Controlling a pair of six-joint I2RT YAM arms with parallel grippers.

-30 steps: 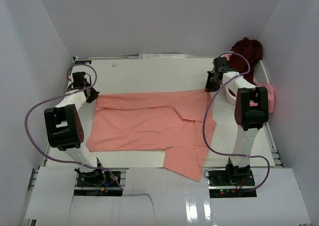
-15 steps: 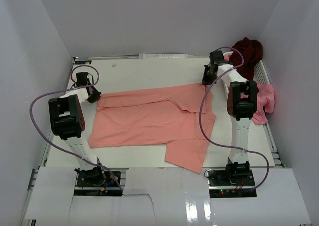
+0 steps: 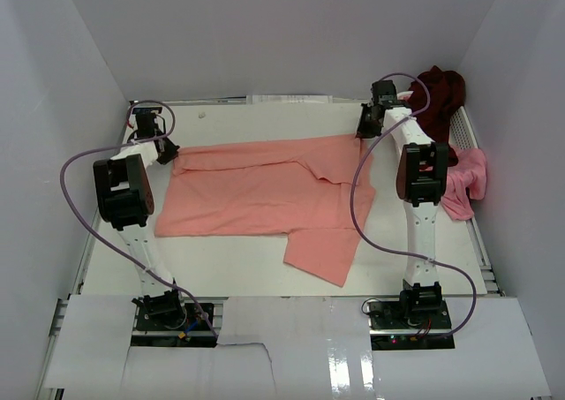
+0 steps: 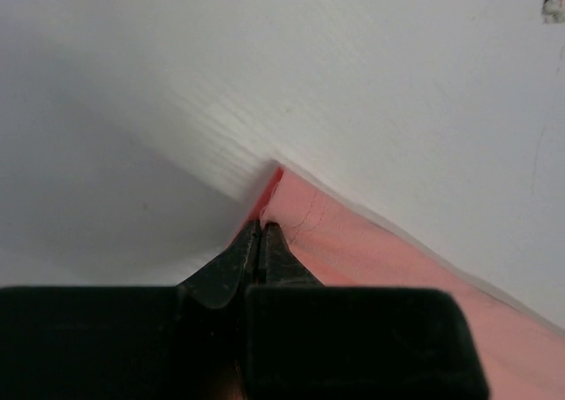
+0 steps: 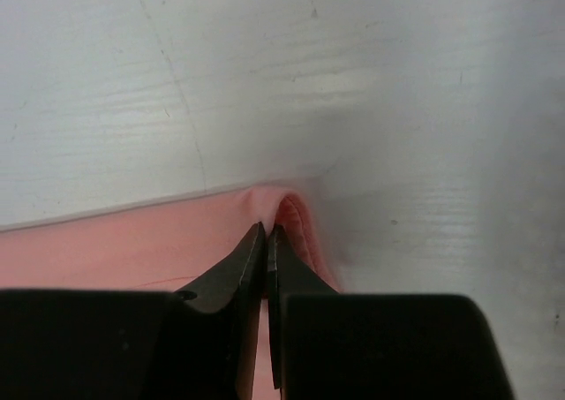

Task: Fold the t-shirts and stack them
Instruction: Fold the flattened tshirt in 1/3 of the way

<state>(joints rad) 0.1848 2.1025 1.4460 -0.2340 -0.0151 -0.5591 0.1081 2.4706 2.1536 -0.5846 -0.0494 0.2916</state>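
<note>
there, salmon-pink t-shirt [image 3: 265, 197] corners in clenched left end effector [image 4: 259, 230] and right end effector [image 5: 266, 232]

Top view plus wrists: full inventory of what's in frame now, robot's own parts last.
salmon-pink t-shirt: one, salmon, spread mid-table
dark maroon t-shirt: one, maroon, far right corner
brighter pink t-shirt: one, pink, right edge
basket: one, white slatted, right edge
table: one, white, under everything
arms: two, white and black, bases at near edge
left tool: one, black, shut on salmon-pink t-shirt's far left corner
right tool: one, black, shut on its far right corner
</note>
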